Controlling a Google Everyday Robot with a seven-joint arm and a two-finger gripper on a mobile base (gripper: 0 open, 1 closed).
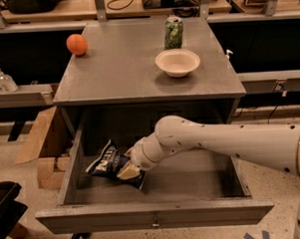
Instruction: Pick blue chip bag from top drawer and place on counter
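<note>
The blue chip bag [108,163] lies crinkled in the left half of the open top drawer [154,215], its white lettering facing up. My gripper [127,171] is down inside the drawer at the bag's right end and touches it, with the white arm [226,143] reaching in from the right. Part of the bag's right side is hidden by the gripper. The grey counter [123,68] lies above the drawer.
On the counter stand an orange [77,44] at the back left, a green drink can [173,32] at the back, and a white bowl [177,62] right of centre. A cardboard box [41,146] sits on the floor to the left of the cabinet.
</note>
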